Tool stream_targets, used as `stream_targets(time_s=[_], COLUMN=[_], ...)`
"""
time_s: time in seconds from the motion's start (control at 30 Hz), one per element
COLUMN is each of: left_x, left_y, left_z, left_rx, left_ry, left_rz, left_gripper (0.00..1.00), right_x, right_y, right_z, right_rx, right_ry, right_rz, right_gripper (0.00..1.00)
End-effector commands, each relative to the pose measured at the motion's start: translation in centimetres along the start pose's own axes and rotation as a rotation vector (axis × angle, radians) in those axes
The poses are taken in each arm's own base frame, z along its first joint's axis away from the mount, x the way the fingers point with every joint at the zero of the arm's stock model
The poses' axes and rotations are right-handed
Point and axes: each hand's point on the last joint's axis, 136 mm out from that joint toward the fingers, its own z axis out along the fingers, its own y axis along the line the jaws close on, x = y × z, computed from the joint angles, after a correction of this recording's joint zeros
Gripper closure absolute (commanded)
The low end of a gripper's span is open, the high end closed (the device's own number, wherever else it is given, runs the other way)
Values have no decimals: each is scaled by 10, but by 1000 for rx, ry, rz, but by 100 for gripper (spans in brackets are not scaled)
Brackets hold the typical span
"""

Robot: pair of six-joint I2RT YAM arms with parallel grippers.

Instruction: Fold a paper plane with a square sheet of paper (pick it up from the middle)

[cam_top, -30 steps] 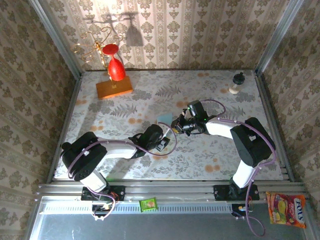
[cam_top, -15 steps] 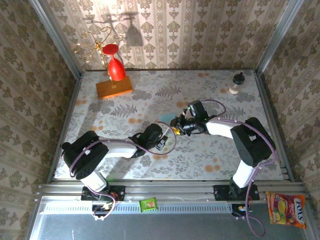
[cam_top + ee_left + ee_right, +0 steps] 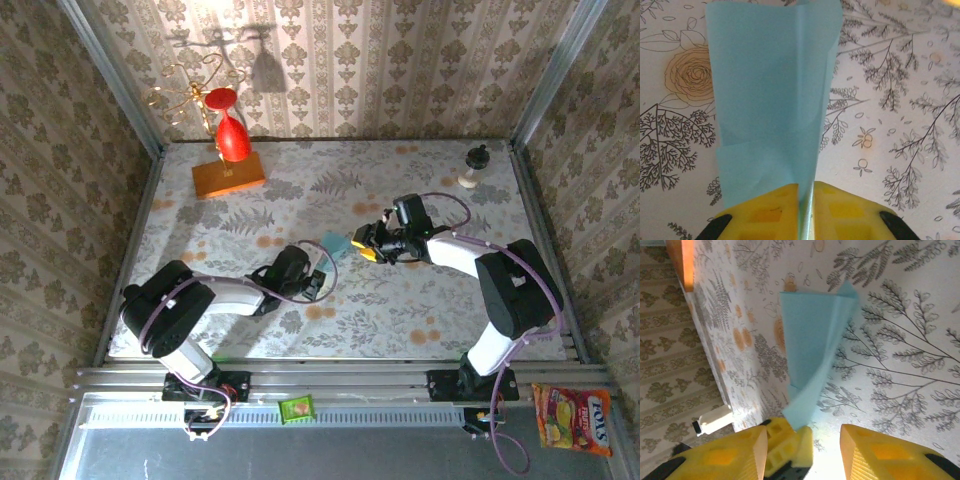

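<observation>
As the overhead view lays the scene out, we record the worktop (image 3: 400, 320) with its floral cover. The left arm (image 3: 215, 297) reaches in from the near left corner and the right arm (image 3: 500, 280) from the near right corner, and both end near the middle. We note an orange block (image 3: 229, 177) at the far left corner, with a red glass (image 3: 232, 138) hanging upside down from the gold stand on it. The paper plane (image 3: 334, 243), light blue and folded long with a centre crease, is near the middle of the worktop, between the two grippers. We find the left gripper (image 3: 807, 195) clamped on one end of it, yellow fingers pressed together on the crease. The right gripper (image 3: 815, 442) has its fingers parted; the plane's other end lies clear of them. A small dark-capped bottle (image 3: 472, 167) stands by the far right corner. A green packet (image 3: 297, 408) lies on the rail before the near edge.
</observation>
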Motion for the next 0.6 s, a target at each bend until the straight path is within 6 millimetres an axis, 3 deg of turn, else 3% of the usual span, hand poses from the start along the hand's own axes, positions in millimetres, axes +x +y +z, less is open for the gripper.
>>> stream_targets(time_s=[0.0, 0.17, 0.4, 0.57], left_x=[-14, -23, -30, -35], left_y=[-14, -15, -21, -26], left_z=[-8, -11, -9, -8], left_rx=[117, 184, 290, 370], left_ry=[-34, -31, 10, 33], left_rz=[-105, -202, -392, -510], left_gripper=[88, 94, 100, 100], right_x=[5, 5, 3, 1], right_y=[-15, -18, -16, -11], right_z=[-2, -1, 1, 5], right_rx=[51, 64, 58, 60], right_ry=[0, 4, 3, 8], right_rz=[-10, -49, -223, -344], right_gripper=[56, 54, 32, 26])
